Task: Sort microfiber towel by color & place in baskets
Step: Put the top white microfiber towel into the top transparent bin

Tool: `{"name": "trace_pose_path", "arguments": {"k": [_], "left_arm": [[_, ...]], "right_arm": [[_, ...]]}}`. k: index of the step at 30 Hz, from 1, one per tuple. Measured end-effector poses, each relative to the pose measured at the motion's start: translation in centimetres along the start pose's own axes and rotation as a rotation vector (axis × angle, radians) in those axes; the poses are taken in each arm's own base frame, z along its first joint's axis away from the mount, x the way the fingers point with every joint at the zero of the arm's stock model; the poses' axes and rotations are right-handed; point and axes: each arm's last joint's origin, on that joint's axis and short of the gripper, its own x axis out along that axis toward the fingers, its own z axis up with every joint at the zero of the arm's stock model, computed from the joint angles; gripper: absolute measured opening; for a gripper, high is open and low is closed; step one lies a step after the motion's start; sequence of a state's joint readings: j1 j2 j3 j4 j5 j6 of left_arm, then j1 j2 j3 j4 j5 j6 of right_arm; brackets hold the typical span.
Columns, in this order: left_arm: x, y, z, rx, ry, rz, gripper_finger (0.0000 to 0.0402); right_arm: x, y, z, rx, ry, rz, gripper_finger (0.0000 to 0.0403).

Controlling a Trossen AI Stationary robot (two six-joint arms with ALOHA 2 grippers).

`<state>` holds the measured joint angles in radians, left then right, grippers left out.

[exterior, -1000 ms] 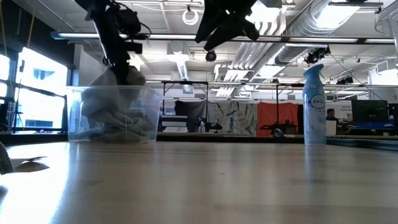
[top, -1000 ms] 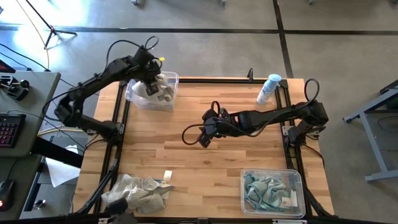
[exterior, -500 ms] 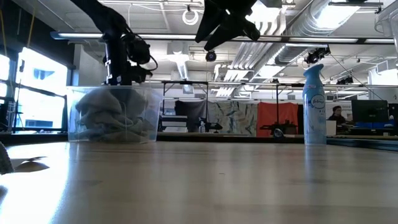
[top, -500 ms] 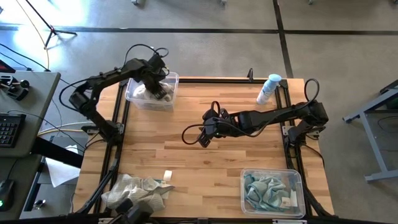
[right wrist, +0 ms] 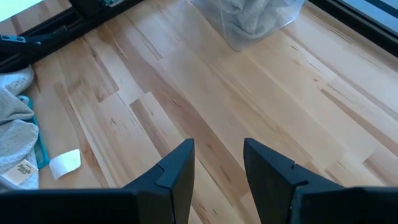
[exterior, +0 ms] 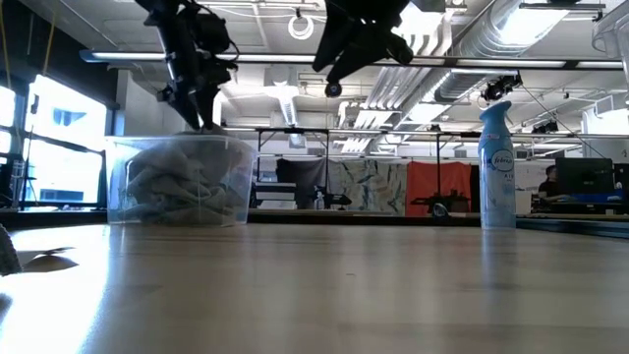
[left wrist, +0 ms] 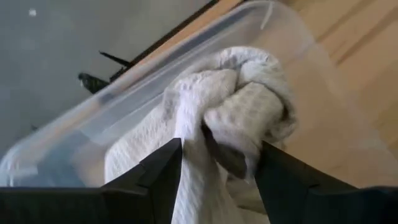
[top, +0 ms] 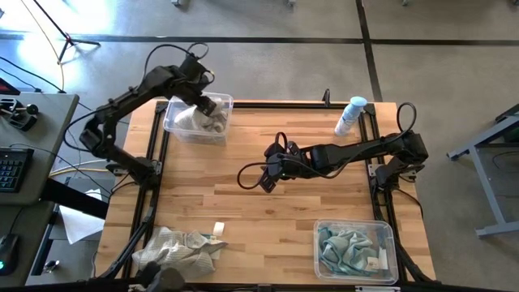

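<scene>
Over the far-left basket (top: pixel 197 122), a clear plastic tub with rounded corners, hangs the left claw (top: pixel 208 106), its two dark fingers spread apart with nothing between them. Just below it lies a beige-grey microfiber towel (left wrist: pixel 239 109), soft, nubbly and bunched into a loose knot, resting inside that basket on more crumpled beige-grey cloth. Seen level across the tabletop, the heap fills the tub nearly to its rim (exterior: pixel 182 187), and the claw's tips stand just above the rim.

Right of that basket, above the bare middle of the pale wood-plank tabletop (top: pixel 268 219), waits the right claw (top: pixel 266 180); its fingers stand partly apart and grip nothing, well clear of any cloth.

Nearer the front edge than that basket, on the same side, sits a loose pile of towels (top: pixel 180 247), mostly beige-grey with a little teal showing, with a small white tag (top: pixel 218 229) just beside it.

Diagonally opposite that basket, at the near-right corner, a second clear basket (top: pixel 356 249) holds rumpled teal-blue towels (top: pixel 342 247) and bears a white label.

Along the far edge, well right of the first basket, stands a white spray bottle (top: pixel 350 115) with a blue cap.
</scene>
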<state>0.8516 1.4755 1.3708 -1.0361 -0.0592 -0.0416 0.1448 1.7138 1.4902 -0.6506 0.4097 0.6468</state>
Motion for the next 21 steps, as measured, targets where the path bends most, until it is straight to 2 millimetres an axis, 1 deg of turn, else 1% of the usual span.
{"name": "trace_pose_path", "arguments": {"k": [2, 5, 7, 9, 11, 14, 18, 21], "left_arm": [[-0.5, 0.0, -0.3, -0.072, 0.007, 0.000, 0.0180], [-0.7, 0.1, -1.1, -0.151, 0.077, 0.010, 0.0180], [-0.4, 0.1, -1.3, -0.194, 0.103, 0.030, 0.0180], [0.2, 0.2, -1.4, -0.238, 0.125, 0.046, 0.0180], [1.4, 0.6, -1.5, -0.282, 0.162, 0.049, 0.0177], [3.9, 1.2, -1.9, -0.329, 0.232, 0.051, 0.0168], [7.4, 1.9, -2.8, -0.378, 0.340, 0.050, 0.0158], [9.4, 2.4, -3.4, -0.420, 0.394, 0.067, 0.0155]], "right_arm": [[0.0, 0.0, 0.0, -0.002, 0.003, -0.002, 0.0133], [0.0, 0.0, 0.0, -0.002, 0.004, -0.003, 0.0133], [0.0, 0.0, 0.0, -0.002, 0.003, -0.002, 0.0133], [0.0, 0.0, 0.0, -0.002, 0.004, -0.002, 0.0133], [0.0, 0.0, 0.0, -0.002, 0.004, -0.002, 0.0133], [0.0, 0.0, 0.0, -0.002, 0.004, -0.002, 0.0133], [0.0, 0.0, 0.0, 0.001, 0.005, -0.001, 0.0133], [0.0, 0.0, 0.0, -0.002, 0.005, -0.001, 0.0133]]}}
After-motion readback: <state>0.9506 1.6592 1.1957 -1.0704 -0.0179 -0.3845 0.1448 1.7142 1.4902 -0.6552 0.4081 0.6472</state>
